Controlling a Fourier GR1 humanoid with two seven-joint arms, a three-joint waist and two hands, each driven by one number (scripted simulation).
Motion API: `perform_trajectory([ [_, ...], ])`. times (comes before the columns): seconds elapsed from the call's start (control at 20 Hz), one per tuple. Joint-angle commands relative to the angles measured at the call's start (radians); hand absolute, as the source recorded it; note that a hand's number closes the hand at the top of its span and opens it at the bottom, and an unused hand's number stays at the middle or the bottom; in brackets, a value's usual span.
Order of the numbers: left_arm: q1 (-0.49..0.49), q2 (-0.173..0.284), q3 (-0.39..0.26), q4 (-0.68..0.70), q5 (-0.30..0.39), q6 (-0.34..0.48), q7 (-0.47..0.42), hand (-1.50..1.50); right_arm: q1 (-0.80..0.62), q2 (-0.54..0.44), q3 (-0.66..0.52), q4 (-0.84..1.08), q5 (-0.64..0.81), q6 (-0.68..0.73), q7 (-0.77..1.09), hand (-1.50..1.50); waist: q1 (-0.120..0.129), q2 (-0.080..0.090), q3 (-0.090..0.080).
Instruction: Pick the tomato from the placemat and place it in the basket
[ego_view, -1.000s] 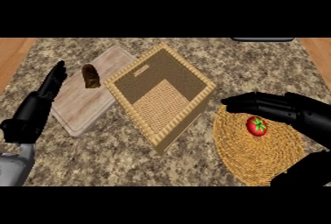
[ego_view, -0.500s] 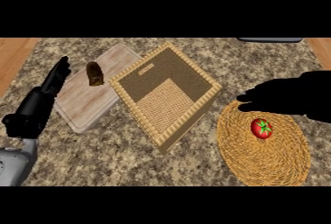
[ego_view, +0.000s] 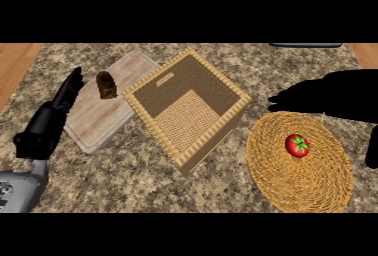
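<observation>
- Left hand (ego_view: 55, 115): at the view's left edge, fingers straight and pointing up-view, resting open above its grey forearm.
- Right hand (ego_view: 332, 97): at the right edge, a dark shape with fingers apparently relaxed, holding nothing.

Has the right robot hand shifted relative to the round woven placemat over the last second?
Yes. The right robot hand has risen toward the view's top: earlier it cupped around the tomato, now it sits over the placemat's far rim.

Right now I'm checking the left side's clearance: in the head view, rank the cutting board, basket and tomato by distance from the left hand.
1. Cutting board, right beside the left hand.
2. Basket, mid-counter.
3. Tomato, far right on the round placemat.
</observation>
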Motion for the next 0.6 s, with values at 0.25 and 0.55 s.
perform_trajectory([
  [0.25,0.017,0.022,0.054,-0.065,0.025,-0.067,0.050,0.00,0.012,0.084,0.149,0.167,0.276,-0.097,-0.210,-1.50,0.004,-0.002,0.000],
  [0.55,-0.033,-0.034,0.061,0.073,-0.028,-0.054,-0.031,0.00,0.048,0.097,0.232,0.248,0.413,-0.193,-0.287,-1.50,-0.011,0.001,0.000],
])
